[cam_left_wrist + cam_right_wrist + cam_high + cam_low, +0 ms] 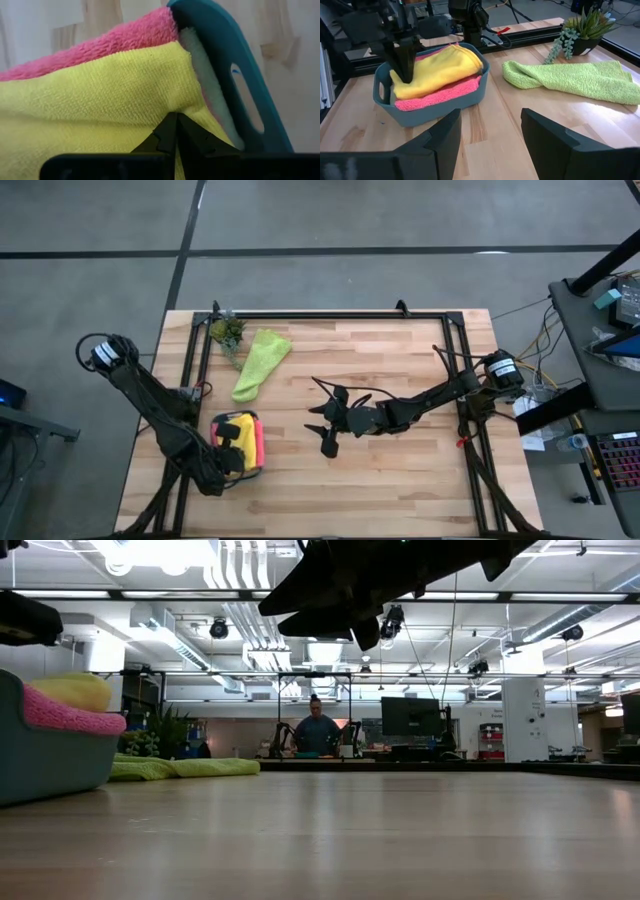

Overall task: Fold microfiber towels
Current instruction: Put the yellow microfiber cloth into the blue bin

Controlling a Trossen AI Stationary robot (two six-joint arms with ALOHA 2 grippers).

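Note:
A teal tray at the table's near left holds a yellow towel stacked on a pink one. A pale cloth shows between the yellow towel and the tray's wall. My left gripper points down into the tray, shut, with its tips at the yellow towel. A lime green towel lies bunched on the table beyond the tray. My right gripper hangs open over the middle of the table with nothing between its fingers. My left gripper comes from above, slanting down, and its shut fingertips meet the yellow towel's top layer near the tray's handle end. A small crease runs from the tips. Whether any cloth is caught between the fingers, I cannot tell. The towel lies in the tray.
A small potted plant stands at the far left, next to the lime towel's far end. A black frame rail runs along the table's far and side edges. Bare wood lies between the tray and my right gripper.

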